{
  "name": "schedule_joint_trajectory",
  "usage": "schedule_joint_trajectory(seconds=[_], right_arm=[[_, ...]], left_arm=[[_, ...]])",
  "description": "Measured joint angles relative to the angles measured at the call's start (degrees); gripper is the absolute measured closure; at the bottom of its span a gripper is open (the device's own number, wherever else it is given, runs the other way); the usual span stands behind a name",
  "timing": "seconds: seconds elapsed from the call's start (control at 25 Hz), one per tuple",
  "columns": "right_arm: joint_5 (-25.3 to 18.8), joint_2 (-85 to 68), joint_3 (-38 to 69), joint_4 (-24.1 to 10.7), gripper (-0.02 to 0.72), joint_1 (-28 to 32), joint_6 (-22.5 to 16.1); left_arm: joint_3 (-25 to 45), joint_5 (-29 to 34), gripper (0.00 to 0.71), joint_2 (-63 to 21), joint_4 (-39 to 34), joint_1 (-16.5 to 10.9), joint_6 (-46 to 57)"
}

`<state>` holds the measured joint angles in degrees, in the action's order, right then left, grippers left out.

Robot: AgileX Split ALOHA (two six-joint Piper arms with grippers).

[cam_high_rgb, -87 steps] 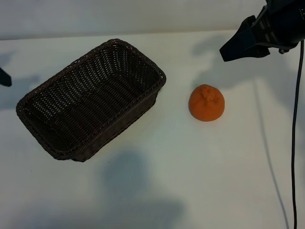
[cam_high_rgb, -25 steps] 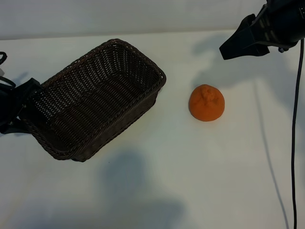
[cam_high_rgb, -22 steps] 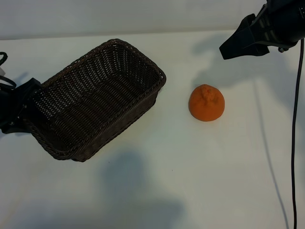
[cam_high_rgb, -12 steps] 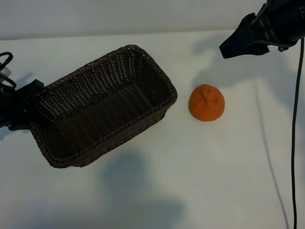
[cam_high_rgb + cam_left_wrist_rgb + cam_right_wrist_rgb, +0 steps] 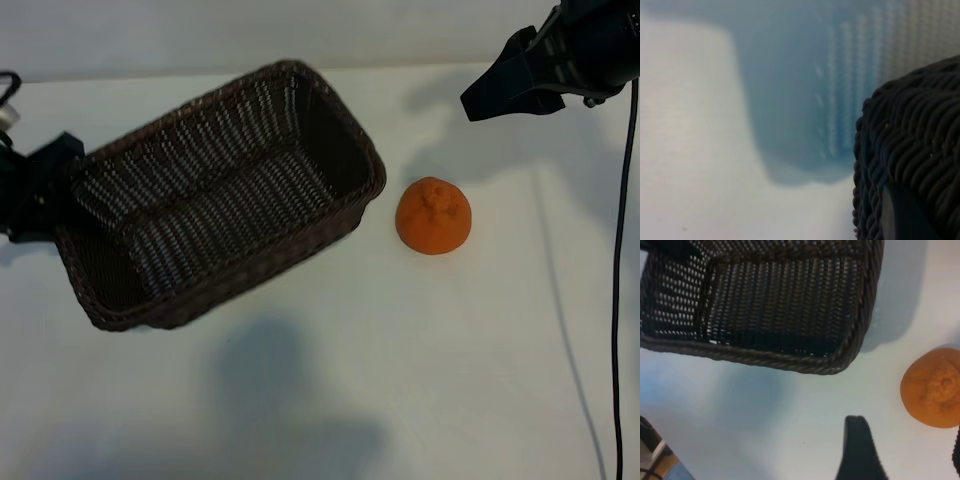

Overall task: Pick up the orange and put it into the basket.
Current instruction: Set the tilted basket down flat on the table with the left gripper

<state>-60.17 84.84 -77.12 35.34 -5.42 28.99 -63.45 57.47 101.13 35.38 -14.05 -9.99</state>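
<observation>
The dark-brown wicker basket (image 5: 330,110) hangs tilted above the white table, its near end rim pinched by my left gripper (image 5: 60,190), which is shut on it at the far left. In the left wrist view one finger (image 5: 895,215) presses against the weave of the basket (image 5: 910,145). The orange (image 5: 433,215) rests on the table just right of the basket, untouched. My right gripper (image 5: 478,100) hovers open at the back right, behind the orange. In its wrist view the orange (image 5: 935,390) lies beyond the right gripper (image 5: 907,455), beside the basket's corner (image 5: 840,365).
A black cable (image 5: 620,300) hangs down the right side. Bare white tabletop (image 5: 400,380) spreads in front of the basket and orange. A large shadow (image 5: 270,380) falls on the table's front.
My left gripper closed on the basket's end rim, then lifted and swung the basket. Its far end rose and moved right, nearer the orange. Right arm and orange stayed still.
</observation>
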Motion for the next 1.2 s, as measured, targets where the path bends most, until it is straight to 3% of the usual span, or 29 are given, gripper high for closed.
schedule_joint_trajectory(seconds=[0.2,0.56,0.96,1.2], right_arm=[[0.0,0.0,0.0,0.0,0.259,0.0,0.0],[0.0,0.0,0.0,0.0,0.259,0.0,0.0],[0.1,0.0,0.0,0.0,0.259,0.0,0.0],[0.1,0.0,0.0,0.0,0.259,0.0,0.0]], left_arm=[[-6.8,8.6,0.532,-0.1,-0.1,0.0,0.1],[-19.1,9.9,0.533,-0.3,-4.1,0.1,3.7],[-20.2,9.9,0.533,-0.4,-7.4,1.2,4.2],[-20.2,9.9,0.534,-0.4,-8.0,3.2,4.2]])
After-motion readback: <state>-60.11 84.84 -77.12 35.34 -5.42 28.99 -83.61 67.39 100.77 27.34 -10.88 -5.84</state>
